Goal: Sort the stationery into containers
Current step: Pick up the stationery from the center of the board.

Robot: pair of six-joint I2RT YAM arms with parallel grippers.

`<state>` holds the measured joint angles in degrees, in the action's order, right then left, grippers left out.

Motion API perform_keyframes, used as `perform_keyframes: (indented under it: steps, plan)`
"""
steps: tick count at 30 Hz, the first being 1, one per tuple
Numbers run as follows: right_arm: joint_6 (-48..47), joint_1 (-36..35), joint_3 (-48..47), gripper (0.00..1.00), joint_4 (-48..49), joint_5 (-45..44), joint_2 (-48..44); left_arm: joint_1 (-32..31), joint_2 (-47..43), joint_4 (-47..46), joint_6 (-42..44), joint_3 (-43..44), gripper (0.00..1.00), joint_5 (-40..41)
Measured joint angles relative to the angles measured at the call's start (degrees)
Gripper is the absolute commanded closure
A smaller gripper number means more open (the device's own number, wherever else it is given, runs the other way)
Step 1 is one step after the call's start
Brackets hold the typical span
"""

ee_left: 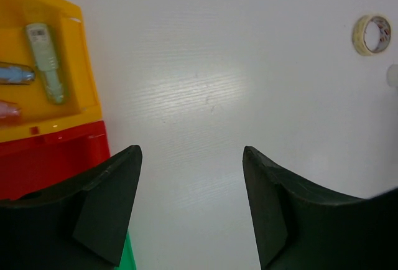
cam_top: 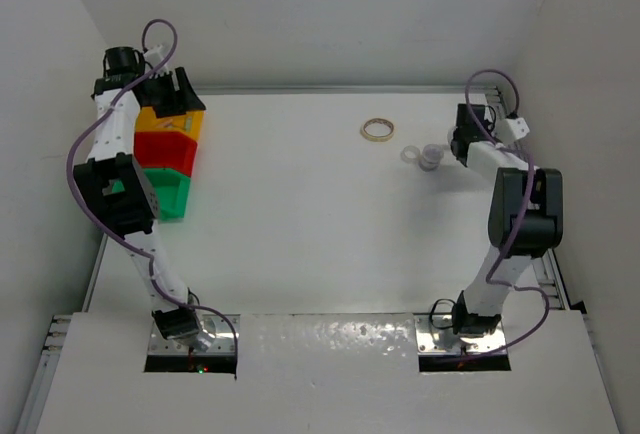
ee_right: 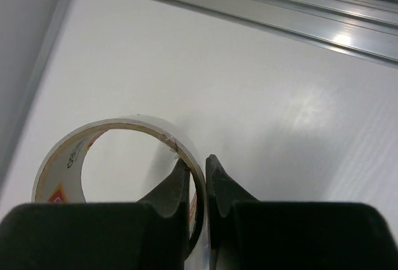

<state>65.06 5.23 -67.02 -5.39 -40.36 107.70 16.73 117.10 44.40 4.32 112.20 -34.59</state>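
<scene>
My right gripper (ee_right: 198,161) is shut on the wall of a clear tape ring (ee_right: 118,130), one finger inside it and one outside. In the top view this gripper (cam_top: 447,151) holds the ring (cam_top: 431,158) at the far right of the table. A whitish ring (cam_top: 409,154) lies just left of it. A tan tape ring (cam_top: 377,130) lies further left and also shows in the left wrist view (ee_left: 372,34). My left gripper (ee_left: 193,158) is open and empty above the yellow bin (cam_top: 176,122), red bin (cam_top: 165,148) and green bin (cam_top: 168,192). The yellow bin (ee_left: 81,65) holds a green piece (ee_left: 46,61), a bluish piece (ee_left: 12,74) and a pink piece (ee_left: 7,109).
The bins stand in a row along the table's left edge. A metal rail (ee_right: 261,9) runs along the far edge behind the right gripper. White walls close in the back and both sides.
</scene>
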Motion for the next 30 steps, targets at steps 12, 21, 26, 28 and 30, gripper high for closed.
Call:
perform_keyframes:
  steps: [12,21,26,28,30]
  plan:
    - [-19.15,-10.51,3.06,1.0,13.07,4.46,-7.67,-10.36,-4.22,5.33,6.47,1.9,0.28,-2.16]
    - [-30.05,-27.3,3.08,1.0,11.3,5.68,-16.33,-16.7,-7.78,9.11,9.99,1.9,0.19,-3.76]
    - [-31.78,-35.67,1.11,1.0,6.73,7.85,-14.97,-22.69,-9.51,11.89,12.35,0.76,0.16,-4.13]
    - [-31.91,-39.47,-0.59,1.0,4.74,9.16,-12.94,-25.07,-10.23,12.87,13.18,-0.76,0.15,-4.22]
    - [-31.91,-42.01,-2.34,1.0,3.56,9.73,-10.73,-27.21,-10.71,13.81,13.57,-2.51,0.14,-4.28]
